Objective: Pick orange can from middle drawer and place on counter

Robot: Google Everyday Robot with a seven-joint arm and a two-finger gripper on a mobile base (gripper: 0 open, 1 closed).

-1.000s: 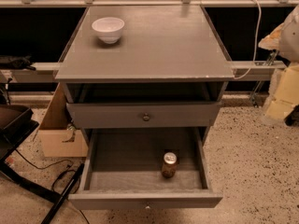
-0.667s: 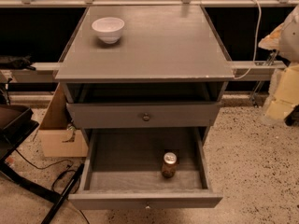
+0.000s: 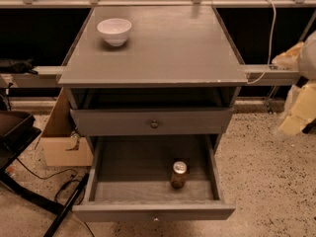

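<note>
The orange can [image 3: 178, 174] stands upright in the open middle drawer [image 3: 148, 189], right of its centre and near the front wall. The drawer is pulled out below the shut upper drawer [image 3: 153, 122]. The counter [image 3: 168, 48] is the grey top of the cabinet. My gripper [image 3: 297, 113] shows as pale, blurred parts at the right edge of the camera view, level with the counter's front edge. It is well to the right of the cabinet and apart from the can, and it holds nothing that I can see.
A white bowl [image 3: 114, 31] sits on the counter's back left. A cardboard box [image 3: 61, 142] stands on the floor left of the cabinet, with a dark chair base [image 3: 19, 147] and cables beside it. A white cable [image 3: 270, 38] hangs at the back right.
</note>
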